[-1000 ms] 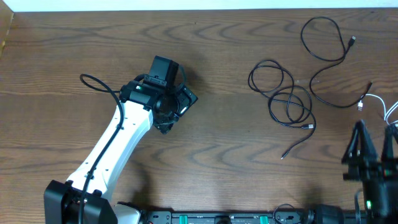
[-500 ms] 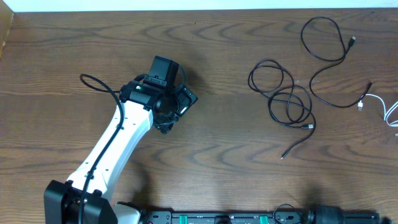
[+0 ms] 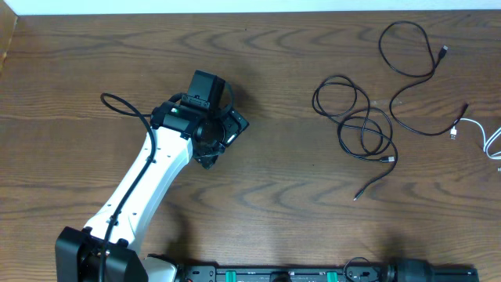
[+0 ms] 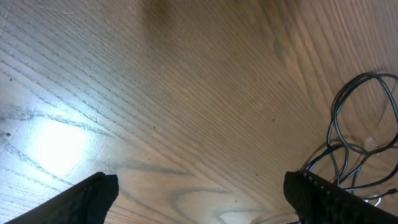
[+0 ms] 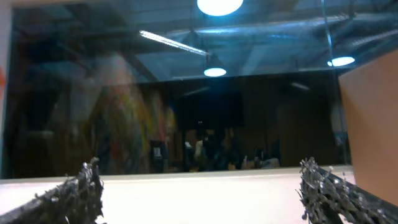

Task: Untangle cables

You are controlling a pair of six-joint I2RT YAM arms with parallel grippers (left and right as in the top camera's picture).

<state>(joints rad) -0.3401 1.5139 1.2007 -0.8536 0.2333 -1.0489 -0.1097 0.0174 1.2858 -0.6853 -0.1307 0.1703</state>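
Overhead | L gripper (image 3: 221, 139) spread, empty | cables (image 3: 350, 117) well right of it | R gripper (image 5: 205, 199) spread

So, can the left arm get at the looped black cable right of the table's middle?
Probably yes. The left arm has its fingers open above bare wooden table, and nothing lies between them and the looped black cable. Reach looks the only doubt.

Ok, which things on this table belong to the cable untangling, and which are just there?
Job:
- coiled black cable
- long black cable by the far edge
- white cable at the right edge

Just there:
- wooden table
- thick black lead on the left arm
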